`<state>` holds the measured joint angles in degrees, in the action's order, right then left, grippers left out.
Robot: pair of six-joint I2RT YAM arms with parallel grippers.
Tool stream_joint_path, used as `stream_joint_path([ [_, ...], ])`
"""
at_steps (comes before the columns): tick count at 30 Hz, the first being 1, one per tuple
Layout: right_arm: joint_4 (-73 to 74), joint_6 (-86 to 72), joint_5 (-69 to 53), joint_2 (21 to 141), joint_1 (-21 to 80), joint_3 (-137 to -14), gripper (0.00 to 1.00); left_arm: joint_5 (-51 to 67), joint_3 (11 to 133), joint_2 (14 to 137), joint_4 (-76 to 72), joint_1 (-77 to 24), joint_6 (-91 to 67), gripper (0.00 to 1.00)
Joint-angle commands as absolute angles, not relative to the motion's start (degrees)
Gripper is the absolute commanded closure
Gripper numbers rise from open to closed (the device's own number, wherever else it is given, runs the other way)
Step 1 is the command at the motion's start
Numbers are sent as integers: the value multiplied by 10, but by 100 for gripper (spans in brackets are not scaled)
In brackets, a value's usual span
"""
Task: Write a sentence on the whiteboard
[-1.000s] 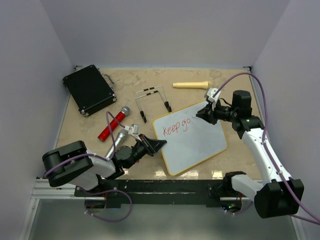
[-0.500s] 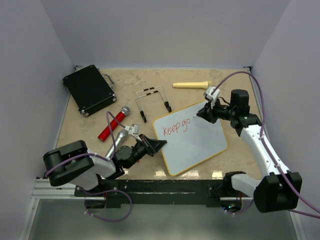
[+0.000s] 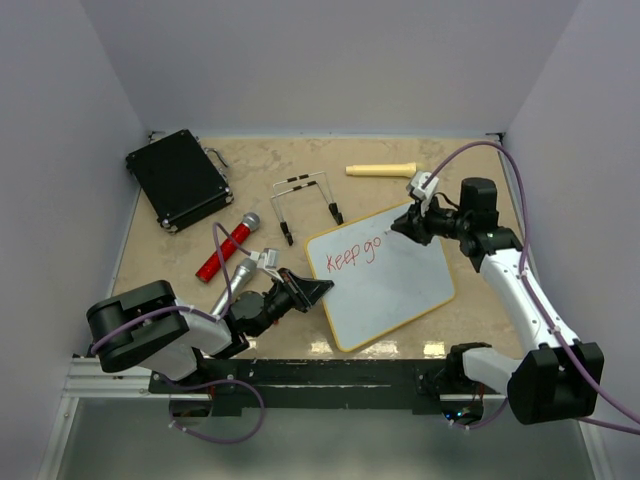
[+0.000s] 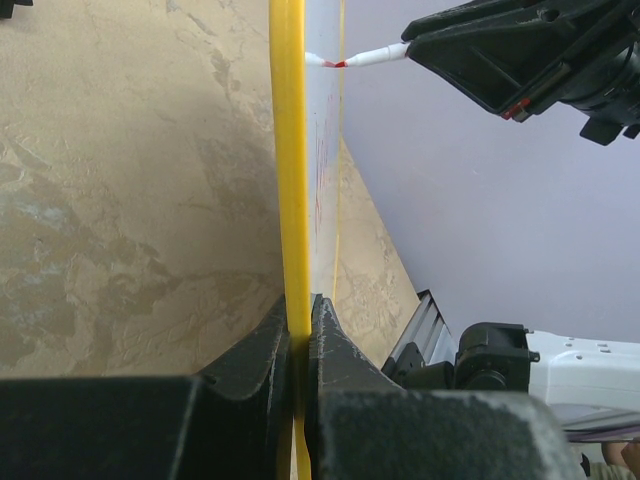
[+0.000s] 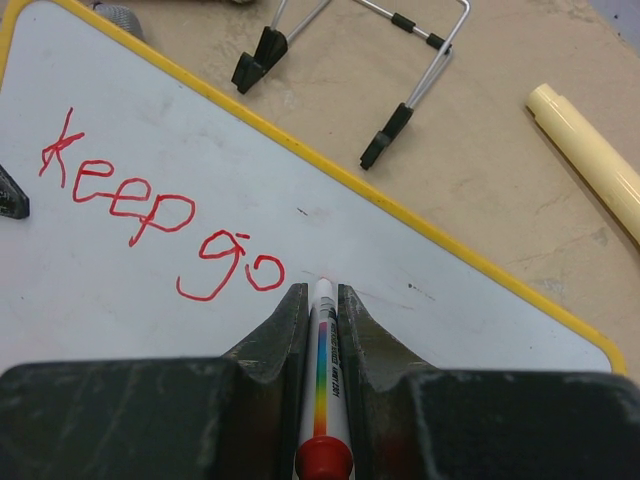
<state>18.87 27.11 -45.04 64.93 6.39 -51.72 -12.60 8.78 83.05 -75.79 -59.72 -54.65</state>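
The whiteboard (image 3: 400, 285) is laid flat on the tabletop (image 3: 260, 165), turned at an angle, right of centre. It is seen as a glossy white rectangle with rounded corners, framed in thin yellow. The sentence (image 3: 355, 254) is written in red across its upper left; only "Keep go" is formed.

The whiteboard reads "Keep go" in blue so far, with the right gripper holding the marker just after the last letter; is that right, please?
Not quite: the writing is red, not blue, as the right wrist view shows. Otherwise yes: the whiteboard reads "Keep go", and the right gripper holds the marker just after the last letter.
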Motion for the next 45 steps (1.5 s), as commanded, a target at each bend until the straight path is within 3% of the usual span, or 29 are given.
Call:
stream_joint_path([
  [1,189,281,-476,657,72,-520,100,-96,94,838,-806,-599,-494,100],
  [16,271,339,-470,661,75,-526,100,-101,94,827,-793,-596,-492,100],
  [45,187,287,-415,669,75,-544,100,-93,95,836,-800,-593,-493,100],
])
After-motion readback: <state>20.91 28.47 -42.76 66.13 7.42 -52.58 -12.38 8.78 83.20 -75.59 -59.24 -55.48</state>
